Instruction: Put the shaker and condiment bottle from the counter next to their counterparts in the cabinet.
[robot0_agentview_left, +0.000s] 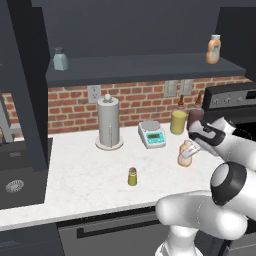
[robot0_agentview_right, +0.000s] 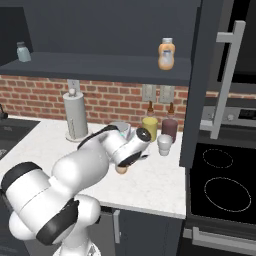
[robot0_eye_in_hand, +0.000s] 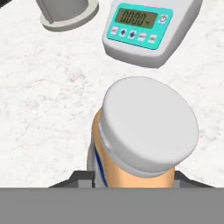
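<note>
The end effector sits low over the orange condiment bottle, which stands on the white marble table before the kitchen scale; whether its fingers grip the bottle I cannot tell. One yellow-olive shaker stands alone nearer the table's front edge. Above the brick wall, the dark cabinet shelf carries one pale blue-grey shaker and one orange bottle.

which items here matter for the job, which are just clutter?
Job: condiment bottle at the gripper; shaker on the counter; counterparts on the cabinet shelf: blue-grey shaker, orange bottle.

Clutter: paper-towel roll, scale, yellow bottle, dark red bottle.
</note>
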